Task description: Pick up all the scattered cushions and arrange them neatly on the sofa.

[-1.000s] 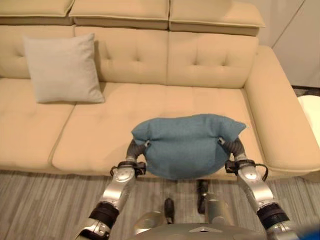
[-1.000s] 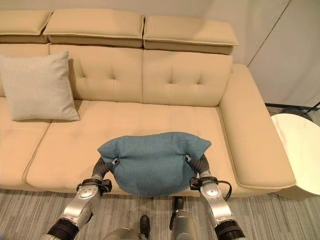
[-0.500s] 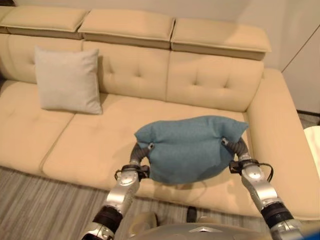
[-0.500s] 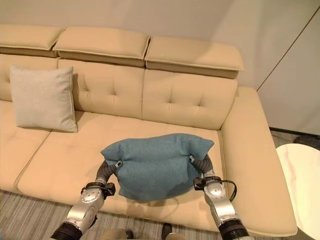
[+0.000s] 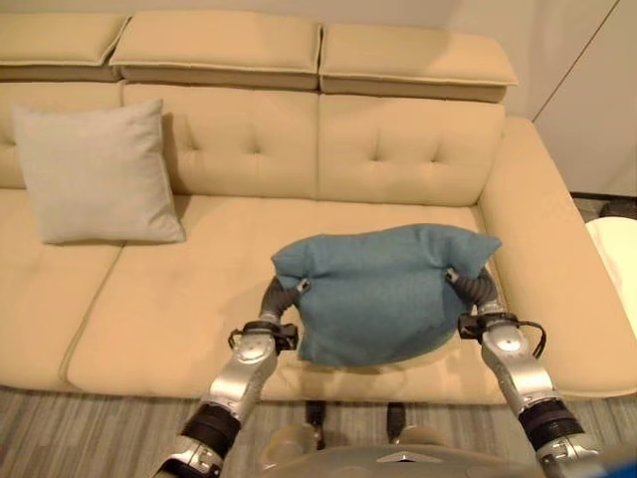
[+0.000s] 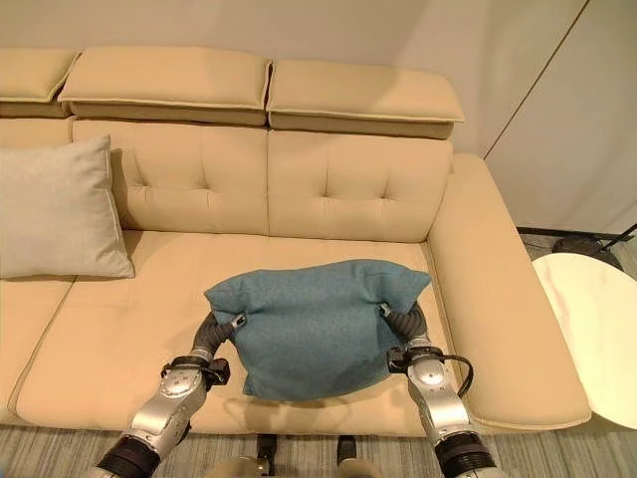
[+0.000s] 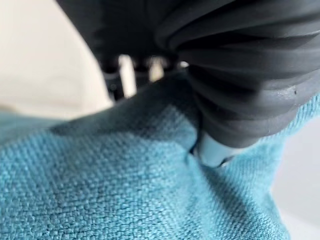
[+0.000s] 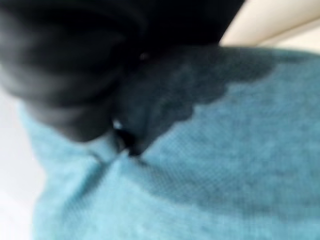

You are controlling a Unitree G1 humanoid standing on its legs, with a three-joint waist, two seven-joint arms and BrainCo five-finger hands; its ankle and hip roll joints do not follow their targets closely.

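I hold a blue cushion (image 5: 383, 294) between both hands, low over the right seat of the beige sofa (image 5: 189, 299). My left hand (image 5: 282, 296) grips its left upper corner and my right hand (image 5: 476, 287) its right upper corner. Each thumb lies on the front of the cloth while the fingers are hidden behind it. In the left wrist view the thumb (image 7: 212, 152) presses a crease into the blue cloth (image 7: 115, 190). A light grey cushion (image 5: 97, 171) leans upright against the backrest at the sofa's left.
The sofa's right armrest (image 5: 557, 269) rises just beside my right hand. A round white table (image 6: 597, 329) stands to the right of the sofa. Striped grey floor (image 5: 90, 438) runs along the sofa's front edge.
The view has shifted as I came closer. The blue cushion, still in both hands, has gone from the seat's front edge to further in over the seat.
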